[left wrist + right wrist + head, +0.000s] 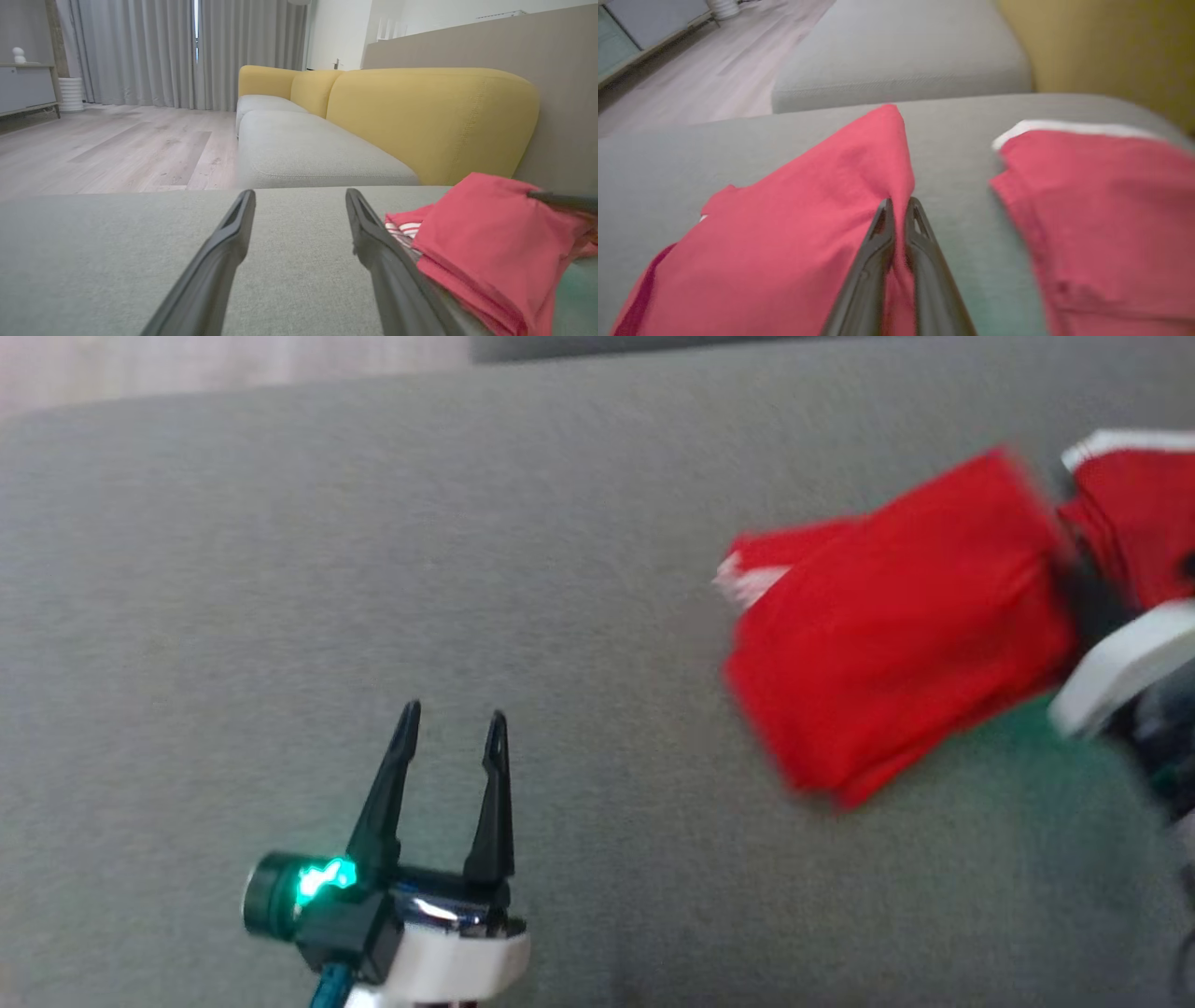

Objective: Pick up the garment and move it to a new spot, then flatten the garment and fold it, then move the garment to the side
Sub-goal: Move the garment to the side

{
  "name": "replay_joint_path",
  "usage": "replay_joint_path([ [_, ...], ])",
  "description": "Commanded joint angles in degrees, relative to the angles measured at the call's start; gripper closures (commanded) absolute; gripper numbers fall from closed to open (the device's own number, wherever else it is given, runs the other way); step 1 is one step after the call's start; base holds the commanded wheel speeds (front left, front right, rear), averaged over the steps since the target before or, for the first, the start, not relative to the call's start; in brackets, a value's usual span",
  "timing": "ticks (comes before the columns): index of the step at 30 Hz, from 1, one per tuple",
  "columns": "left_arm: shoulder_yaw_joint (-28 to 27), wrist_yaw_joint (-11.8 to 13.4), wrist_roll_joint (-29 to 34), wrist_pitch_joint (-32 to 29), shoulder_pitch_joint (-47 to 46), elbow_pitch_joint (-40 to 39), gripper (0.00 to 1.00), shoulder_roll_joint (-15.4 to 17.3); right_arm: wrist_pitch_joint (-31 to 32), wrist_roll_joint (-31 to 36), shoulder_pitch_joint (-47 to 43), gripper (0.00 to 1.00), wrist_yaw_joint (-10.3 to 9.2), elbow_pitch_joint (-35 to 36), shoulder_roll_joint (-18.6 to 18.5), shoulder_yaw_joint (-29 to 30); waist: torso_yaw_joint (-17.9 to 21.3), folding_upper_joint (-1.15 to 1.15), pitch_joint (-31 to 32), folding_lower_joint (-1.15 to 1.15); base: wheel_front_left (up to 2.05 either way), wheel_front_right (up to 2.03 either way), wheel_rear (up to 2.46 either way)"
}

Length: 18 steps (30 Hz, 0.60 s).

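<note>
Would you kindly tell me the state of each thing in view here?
folded red garment: folded, resting on the grey cushion.
other red garment: lying apart, white trim showing.
left gripper: open, empty.
right gripper: shut on the folded red garment's edge.

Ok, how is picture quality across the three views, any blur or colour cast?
Head view: the red garment is smeared by motion blur, the left gripper crisp with its green light glaring. Left wrist view: sharp, near fingers slightly soft. Right wrist view: soft throughout, worst on the white-edged red cloth at right; greenish tint on the cushion.
</note>
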<state>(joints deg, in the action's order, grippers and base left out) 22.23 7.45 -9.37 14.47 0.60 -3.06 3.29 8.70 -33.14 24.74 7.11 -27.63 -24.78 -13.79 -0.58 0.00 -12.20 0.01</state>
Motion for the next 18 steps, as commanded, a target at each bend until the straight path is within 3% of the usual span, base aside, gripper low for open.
replay_joint_path([
  [1, -1.69, -0.22, 0.92, 0.52, -2.62, -2.12, 0.0, -0.41, 0.17, 0.61, 3.04, 1.0, 0.37, 2.55, -3.2, 0.59, 3.58, 0.0, -3.8, -0.01, 0.0, 0.0, 0.0],
  [8, -2.5, 0.06, 2.05, 0.52, -6.09, -2.85, 0.0, -0.41, 1.99, 2.17, 9.33, 1.0, 0.37, 3.99, -13.04, 5.52, 6.72, 0.0, -8.24, -0.01, 0.0, 0.0, 0.0],
  [12, -2.77, -0.23, 2.29, 0.52, -7.18, -2.95, 0.0, -0.41, 3.04, 3.33, 10.84, 1.0, 0.37, 3.33, -16.55, 8.47, 7.42, 0.0, -9.37, -0.01, 0.0, 0.0, 0.0],
  [13, -2.82, -0.37, 2.28, 0.52, -7.4, -2.83, 0.0, -0.41, 2.97, 4.36, 11.03, 0.96, 0.37, 3.31, -17.29, 8.69, 7.47, 0.0, -9.45, -0.01, 0.0, 0.0, 0.0],
  [14, -2.95, -0.47, 2.3, 0.52, -7.7, -2.81, 0.0, -0.41, 2.5, 5.81, 11.16, 0.07, 0.37, 3.27, -17.87, 9.0, 7.44, 0.0, -9.48, -0.01, 0.0, 0.0, 0.0],
  [15, -3.05, -0.55, 2.32, 0.52, -7.87, -2.54, 0.0, -0.41, 2.0, 7.28, 11.18, 0.0, 0.37, 3.19, -17.95, 9.28, 7.33, 0.0, -9.27, -0.01, 0.0, 0.0, 0.0],
  [18, -3.58, -0.11, 1.91, 0.52, -7.94, -1.7, 0.0, -0.41, -0.98, 10.51, 10.04, 0.0, 0.37, 3.75, -15.92, 9.66, 6.66, 0.0, -7.65, -0.01, 0.0, 0.0, 0.0],
])
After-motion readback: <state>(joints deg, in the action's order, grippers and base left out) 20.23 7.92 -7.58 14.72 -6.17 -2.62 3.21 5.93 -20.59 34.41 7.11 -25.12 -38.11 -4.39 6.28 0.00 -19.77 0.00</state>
